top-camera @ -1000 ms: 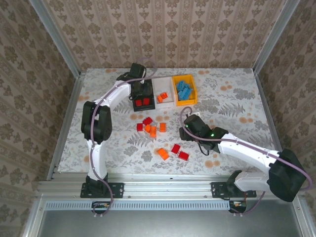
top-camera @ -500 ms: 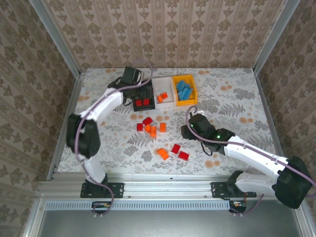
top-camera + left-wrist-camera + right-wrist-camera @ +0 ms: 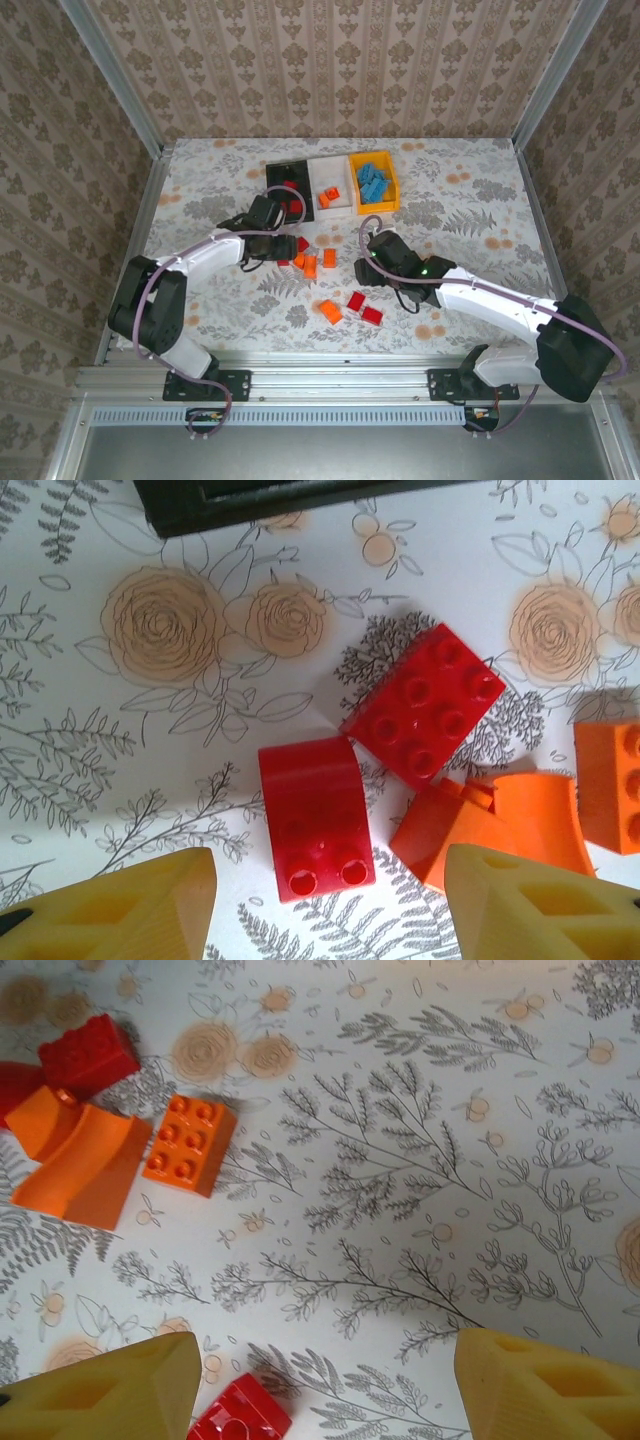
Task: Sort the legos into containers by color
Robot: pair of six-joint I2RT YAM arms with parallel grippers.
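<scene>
Three containers stand in a row at the back: a black bin (image 3: 283, 176) with red legos, a white bin (image 3: 331, 175) with orange ones, and an orange-yellow bin (image 3: 387, 184) with blue ones. Loose red and orange legos (image 3: 312, 258) lie mid-table. My left gripper (image 3: 287, 248) hovers open at their left edge. In its wrist view a curved red brick (image 3: 315, 815) lies just ahead of the left gripper (image 3: 330, 910), beside a red studded brick (image 3: 425, 715) and orange pieces (image 3: 500, 825). My right gripper (image 3: 362, 268) is open over bare cloth, a red brick (image 3: 240, 1415) near its left finger.
An orange brick (image 3: 330, 311) and two red ones (image 3: 364, 308) lie nearer the front. The black bin's edge (image 3: 250, 505) shows at the top of the left wrist view. An orange studded brick (image 3: 190, 1145) lies ahead of the right gripper. Metal rails frame the table.
My left arm has pulled back from over the black bin and come down to the loose legos mid-table. The right gripper has shifted slightly left.
</scene>
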